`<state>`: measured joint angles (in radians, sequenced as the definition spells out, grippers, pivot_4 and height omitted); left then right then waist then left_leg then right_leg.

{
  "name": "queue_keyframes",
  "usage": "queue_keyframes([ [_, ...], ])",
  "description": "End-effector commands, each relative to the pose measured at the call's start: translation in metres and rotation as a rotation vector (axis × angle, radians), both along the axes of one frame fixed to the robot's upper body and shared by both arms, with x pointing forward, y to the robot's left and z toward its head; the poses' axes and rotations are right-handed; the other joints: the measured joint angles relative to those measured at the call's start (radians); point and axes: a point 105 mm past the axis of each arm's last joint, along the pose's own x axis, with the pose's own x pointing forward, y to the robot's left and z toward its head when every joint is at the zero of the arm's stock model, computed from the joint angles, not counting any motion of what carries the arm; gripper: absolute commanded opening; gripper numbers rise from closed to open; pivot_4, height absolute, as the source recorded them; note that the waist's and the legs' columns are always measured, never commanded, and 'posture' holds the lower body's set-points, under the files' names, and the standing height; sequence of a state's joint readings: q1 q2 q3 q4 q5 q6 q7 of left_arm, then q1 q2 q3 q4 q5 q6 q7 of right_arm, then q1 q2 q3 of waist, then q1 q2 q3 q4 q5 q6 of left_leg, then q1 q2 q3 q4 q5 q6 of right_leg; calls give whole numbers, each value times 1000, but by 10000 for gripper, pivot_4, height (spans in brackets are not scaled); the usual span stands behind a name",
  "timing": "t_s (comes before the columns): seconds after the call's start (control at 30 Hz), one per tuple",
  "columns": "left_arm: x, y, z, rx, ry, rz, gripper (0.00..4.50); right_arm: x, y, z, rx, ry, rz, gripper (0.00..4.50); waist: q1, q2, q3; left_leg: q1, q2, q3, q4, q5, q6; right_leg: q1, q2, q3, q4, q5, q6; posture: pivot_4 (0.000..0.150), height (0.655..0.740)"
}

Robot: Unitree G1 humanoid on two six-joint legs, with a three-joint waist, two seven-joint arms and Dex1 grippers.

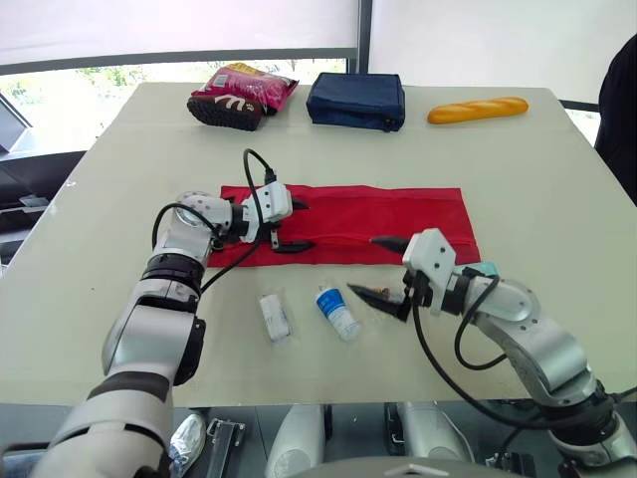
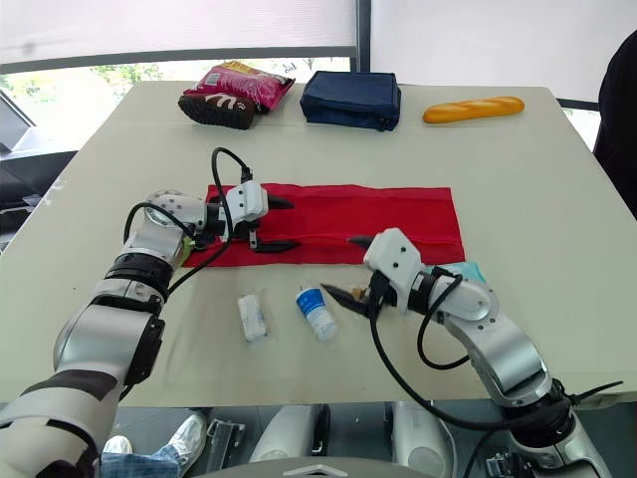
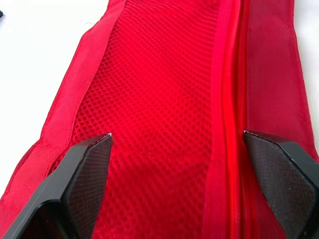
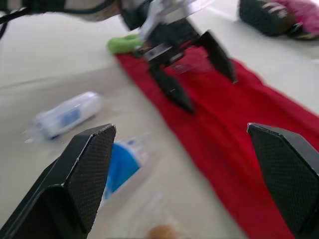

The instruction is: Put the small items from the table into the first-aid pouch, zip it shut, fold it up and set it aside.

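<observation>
Since the red first-aid pouch (image 1: 388, 214) lies flat across the middle of the table (image 1: 557, 159), treat it as limp, light cloth with a mesh face. It will bunch and drag, so pinch a hem or the zip line, not the mesh. Your left gripper (image 1: 302, 225) sits over its left end, fingers apart, straddling mesh and zip. Your right gripper (image 1: 365, 265) hangs spread wide at the pouch's front edge. Just in front of the pouch lie a blue-labelled packet (image 1: 337, 312) and a white wrapped roll (image 1: 275, 317): light, probably slick, may roll. Take each across its middle.
</observation>
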<state>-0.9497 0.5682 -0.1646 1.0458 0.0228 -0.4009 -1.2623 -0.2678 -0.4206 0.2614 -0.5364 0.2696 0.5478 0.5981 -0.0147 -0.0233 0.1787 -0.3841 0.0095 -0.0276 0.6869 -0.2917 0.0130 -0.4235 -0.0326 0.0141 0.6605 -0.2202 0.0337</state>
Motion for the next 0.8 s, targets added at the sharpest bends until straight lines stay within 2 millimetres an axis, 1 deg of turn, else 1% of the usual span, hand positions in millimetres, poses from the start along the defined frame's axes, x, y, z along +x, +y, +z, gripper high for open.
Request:
queue_keyframes([
  [0.03,4,-1,10,3,-47,-6,30324,3,-5,19,21,-73,-51,45000,0,0,0,0,0,0,0,0,0,0,0,0,0,0,0,1500,7400],
  [0.07,4,-2,9,4,-46,-9,27971,5,-6,21,28,-79,-62,45000,0,0,0,0,0,0,0,0,0,0,0,0,0,0,0,1500,7400],
  [0.2,4,-5,10,0,-48,-19,8497,5,-7,26,30,-90,-71,45000,0,0,0,0,0,0,0,0,0,0,0,0,0,0,0,1500,7400],
  [0.23,5,-6,10,-6,-46,-21,5802,4,-7,26,28,-90,-69,45000,0,0,0,0,0,0,0,0,0,0,0,0,0,0,0,1500,7400],
  [0.27,5,-6,11,-9,-44,-22,1338,4,-7,25,25,-88,-66,45000,0,0,0,0,0,0,0,0,0,0,0,0,0,0,0,1500,7400],
  [0.33,4,-6,10,-12,-37,-30,1338,1,-5,22,13,-72,-44,45000,0,0,0,0,0,-1,0,0,0,0,0,-1,0,0,0,1500,7400],
  [0.53,1,-10,10,-36,-11,-56,1338,-22,7,5,-35,31,95,45000,-1,0,0,-1,-1,-1,0,0,0,0,-1,-1,0,0,0,1500,7400],
  [0.67,-2,-13,12,-57,16,-82,1338,-32,16,-16,-113,117,170,45000,-1,0,0,-1,-1,-2,0,0,0,0,-1,-1,0,0,0,1500,7400],
  [0.8,-4,-13,12,-54,30,-95,1338,-37,28,-33,-171,178,205,45000,-1,0,0,-1,-1,-3,0,0,0,0,-1,-1,0,0,0,1500,7400],
])
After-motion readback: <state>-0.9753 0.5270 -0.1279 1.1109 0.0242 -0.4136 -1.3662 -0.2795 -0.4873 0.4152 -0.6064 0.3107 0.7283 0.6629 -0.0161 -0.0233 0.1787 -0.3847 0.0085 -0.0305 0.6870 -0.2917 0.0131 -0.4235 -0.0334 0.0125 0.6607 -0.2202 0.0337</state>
